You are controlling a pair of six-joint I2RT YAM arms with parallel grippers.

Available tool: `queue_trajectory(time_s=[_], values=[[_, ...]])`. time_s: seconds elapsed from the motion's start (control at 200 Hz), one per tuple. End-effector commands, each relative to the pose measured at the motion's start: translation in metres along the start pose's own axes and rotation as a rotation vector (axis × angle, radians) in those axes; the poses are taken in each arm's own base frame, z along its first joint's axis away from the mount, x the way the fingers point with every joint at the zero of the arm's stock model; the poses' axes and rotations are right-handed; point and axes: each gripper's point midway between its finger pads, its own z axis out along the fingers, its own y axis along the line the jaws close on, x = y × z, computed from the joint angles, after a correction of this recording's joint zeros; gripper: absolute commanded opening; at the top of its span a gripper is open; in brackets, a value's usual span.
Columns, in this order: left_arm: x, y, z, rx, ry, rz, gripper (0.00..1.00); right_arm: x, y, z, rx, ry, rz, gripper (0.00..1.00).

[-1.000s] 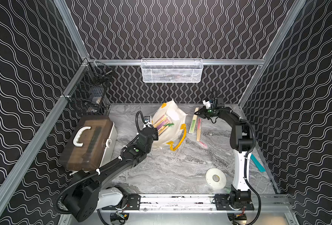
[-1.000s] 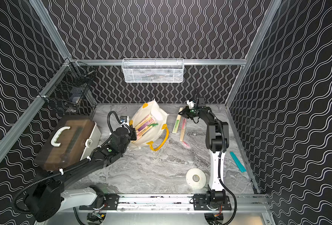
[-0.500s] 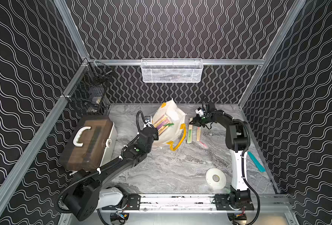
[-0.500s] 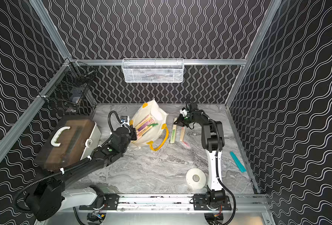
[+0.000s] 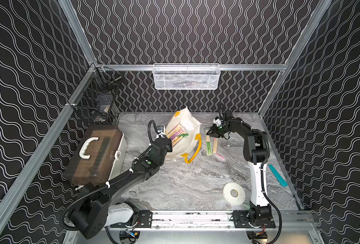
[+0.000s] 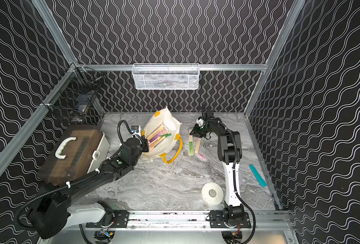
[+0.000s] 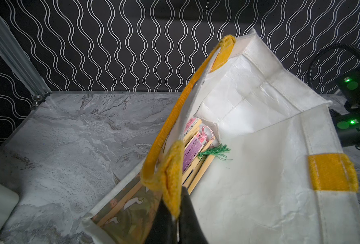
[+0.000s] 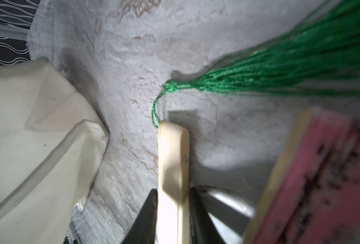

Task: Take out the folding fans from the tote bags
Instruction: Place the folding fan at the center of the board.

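Observation:
A white tote bag lies at the back middle of the table, its mouth held open. Several folding fans are inside it. My left gripper is shut on the bag's yellow handle at the rim. Two fans lie on the table to the right of the bag, a green one and a pink one. My right gripper is low at the green fan's tasselled end. Its jaws are slightly open on either side of the stick.
A brown-lidded box stands at the left beside my left arm. A white tape roll lies at the front right and a teal bar by the right wall. A white mesh basket and a black wire basket hang on the walls.
My right gripper has swung down and to the left from the back of the table to the green fan's end, and its jaws have loosened. My left arm has not moved.

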Motion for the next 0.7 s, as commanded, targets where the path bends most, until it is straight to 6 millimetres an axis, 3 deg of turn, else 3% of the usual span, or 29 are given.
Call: queue_trajectory(time_s=[0.0, 0.135, 0.33, 0.42, 0.436, 0.516, 0.601, 0.696], values=[[0.000, 0.001, 0.000, -0.001, -0.004, -0.020, 0.00, -0.001, -0.001, -0.013, 0.062, -0.020, -0.021, 0.37], [0.003, -0.001, 0.001, 0.009, -0.008, -0.011, 0.00, -0.005, 0.007, -0.031, 0.090, -0.055, -0.034, 0.40], [0.013, -0.002, -0.005, 0.058, -0.030, 0.026, 0.00, -0.009, 0.031, -0.080, 0.153, -0.161, -0.052, 0.41], [0.017, -0.002, -0.009, 0.079, -0.039, 0.023, 0.00, -0.006, 0.055, -0.107, 0.141, -0.246, -0.061, 0.41], [0.017, -0.003, -0.009, 0.084, -0.040, 0.023, 0.00, -0.006, 0.066, -0.120, 0.128, -0.280, -0.074, 0.41], [0.020, -0.008, -0.012, 0.121, -0.041, 0.011, 0.00, 0.004, 0.095, -0.145, 0.090, -0.376, -0.093, 0.41], [0.021, -0.015, -0.014, 0.172, -0.049, 0.001, 0.00, 0.020, 0.127, -0.163, 0.030, -0.469, -0.117, 0.41], [0.023, -0.021, -0.013, 0.195, -0.043, 0.006, 0.00, 0.044, 0.162, -0.169, -0.048, -0.525, -0.160, 0.41]])
